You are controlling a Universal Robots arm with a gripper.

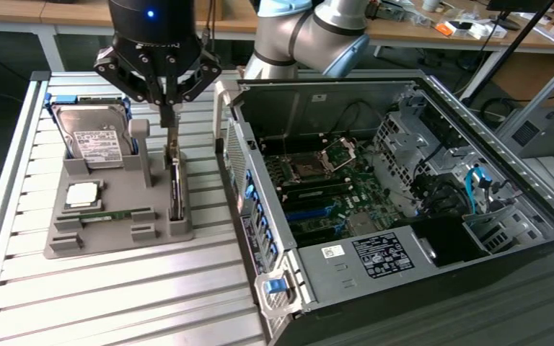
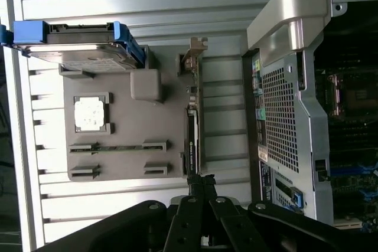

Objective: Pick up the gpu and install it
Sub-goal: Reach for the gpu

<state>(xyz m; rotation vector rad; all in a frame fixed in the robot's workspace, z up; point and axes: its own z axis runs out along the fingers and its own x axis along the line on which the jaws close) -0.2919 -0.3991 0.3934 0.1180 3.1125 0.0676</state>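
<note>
While the gpu (image 1: 174, 189) stands on edge in the grey holder (image 1: 113, 231) (the slot nearest the computer case (image 1: 374, 180)), the gripper (image 1: 167, 121) hangs directly above it | long axis: along the holder, bracket end toward the hard drive (image 1: 99, 140) | gripper apart or together: cannot tell | room: open above, case wall close beside.

Showing no legible text anywhere; bearing a white printed label on the hard drive (image 1: 92, 140), too fine for reading; carrying black and white stickers on the power supply (image 1: 381, 254), likewise illegible.
</note>
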